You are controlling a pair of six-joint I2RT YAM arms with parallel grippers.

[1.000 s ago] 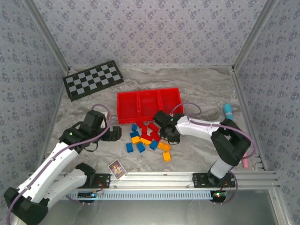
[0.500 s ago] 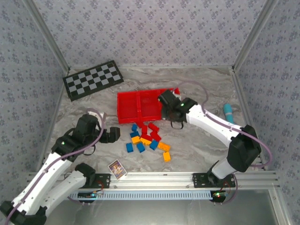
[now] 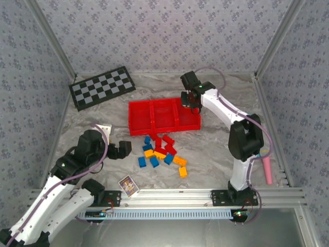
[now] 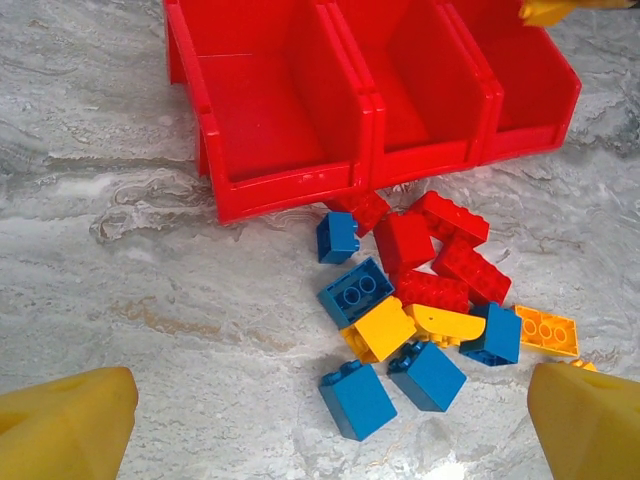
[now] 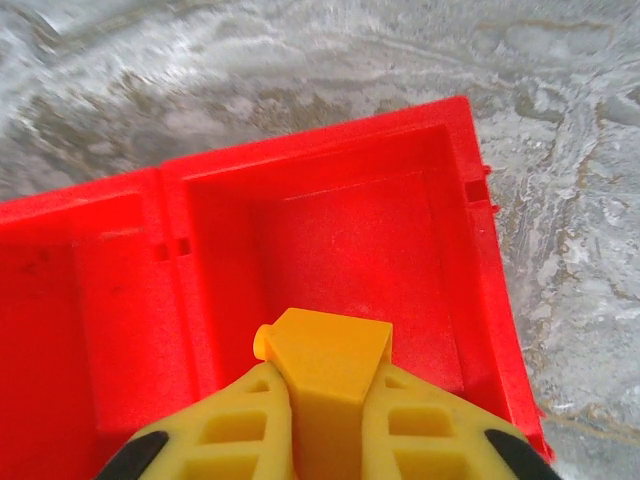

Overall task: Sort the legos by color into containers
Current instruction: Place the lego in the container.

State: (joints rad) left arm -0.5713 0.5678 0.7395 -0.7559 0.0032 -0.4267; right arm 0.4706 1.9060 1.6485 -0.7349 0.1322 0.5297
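The legos (image 3: 162, 152) lie in a loose pile of blue, red and orange-yellow bricks just in front of the red tray (image 3: 154, 129). My right gripper (image 3: 193, 98) hangs over the tray's right compartment, shut on an orange-yellow lego (image 5: 330, 365). In the right wrist view the compartment floor under it is bare, bounded by the tray's right wall (image 5: 492, 275). My left gripper (image 3: 123, 149) stands open to the left of the pile, nothing between its fingers. In the left wrist view the left gripper (image 4: 330, 415) faces the pile (image 4: 420, 290), and the tray (image 4: 290, 185) behind it looks empty.
A black-and-white checkerboard (image 3: 102, 87) lies at the back left. A small picture card (image 3: 128, 185) sits near the front rail. A pink marker (image 3: 267, 172) lies by the right wall. Patterned walls enclose the table on three sides.
My right arm has lifted from the pile with the orange-yellow lego and swung back over the tray's right compartment. The left arm has risen slightly, still open.
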